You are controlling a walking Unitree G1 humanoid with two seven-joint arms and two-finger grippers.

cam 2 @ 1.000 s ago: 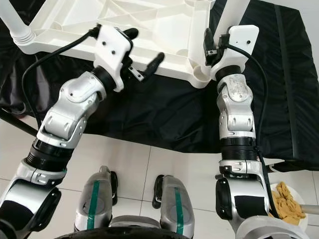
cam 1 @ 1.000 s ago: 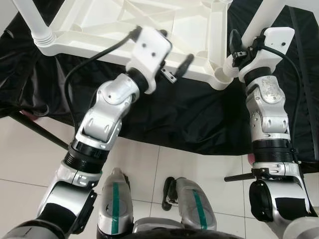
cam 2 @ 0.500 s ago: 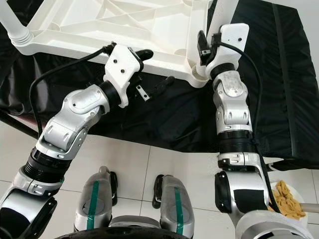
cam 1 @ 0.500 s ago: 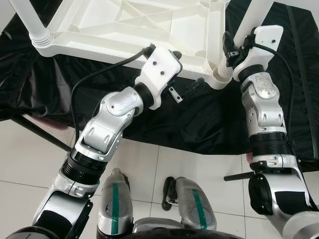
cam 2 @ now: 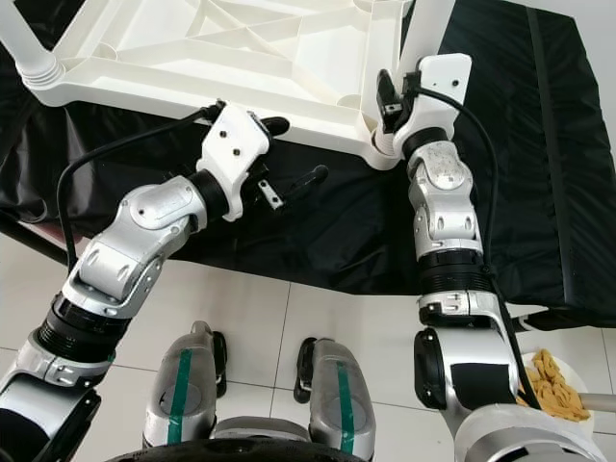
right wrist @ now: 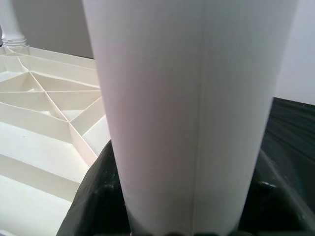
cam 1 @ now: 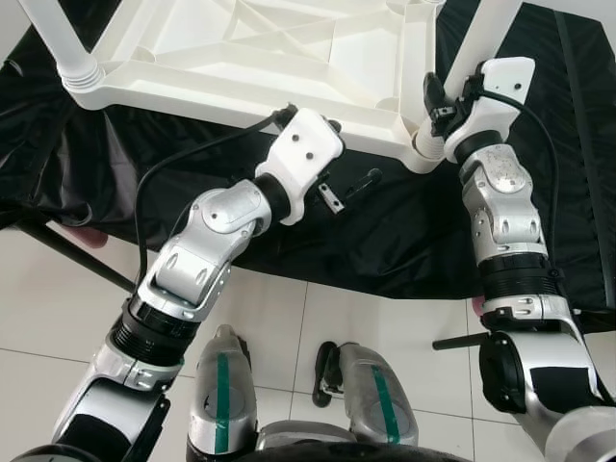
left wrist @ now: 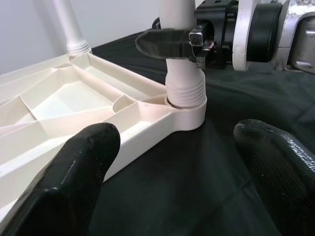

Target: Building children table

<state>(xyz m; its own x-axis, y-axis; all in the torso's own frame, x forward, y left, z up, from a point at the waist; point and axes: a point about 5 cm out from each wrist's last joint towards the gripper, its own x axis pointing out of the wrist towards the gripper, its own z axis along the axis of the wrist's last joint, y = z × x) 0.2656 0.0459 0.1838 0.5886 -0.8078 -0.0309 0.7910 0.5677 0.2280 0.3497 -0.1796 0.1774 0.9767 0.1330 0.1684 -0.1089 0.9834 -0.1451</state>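
The white table top point(cam 1: 289, 58) lies upside down on a black cloth. A white leg point(cam 2: 428, 24) stands in the socket point(left wrist: 187, 105) at its near right corner. My right gripper point(cam 1: 448, 96) is shut on that leg just above the socket, and the leg point(right wrist: 197, 98) runs between its dark fingers point(right wrist: 93, 196). My left gripper point(cam 1: 346, 154) is open at the top's front edge, left of the socket. One of its fingers point(cam 1: 327, 123) lies over the rim and the other hangs over the cloth. Nothing is between its fingers point(left wrist: 78, 167).
Another leg point(cam 1: 63, 38) stands at the top's near left corner. The black cloth point(cam 1: 385, 231) drapes over the support's front edge. A dark bar point(cam 1: 67, 250) slants out at the left. White floor tiles and my feet are below, with a plate of food point(cam 2: 553, 390) at the lower right.
My left gripper has moved a little down and back toward me. My right gripper has shifted a little left and closer against the leg.
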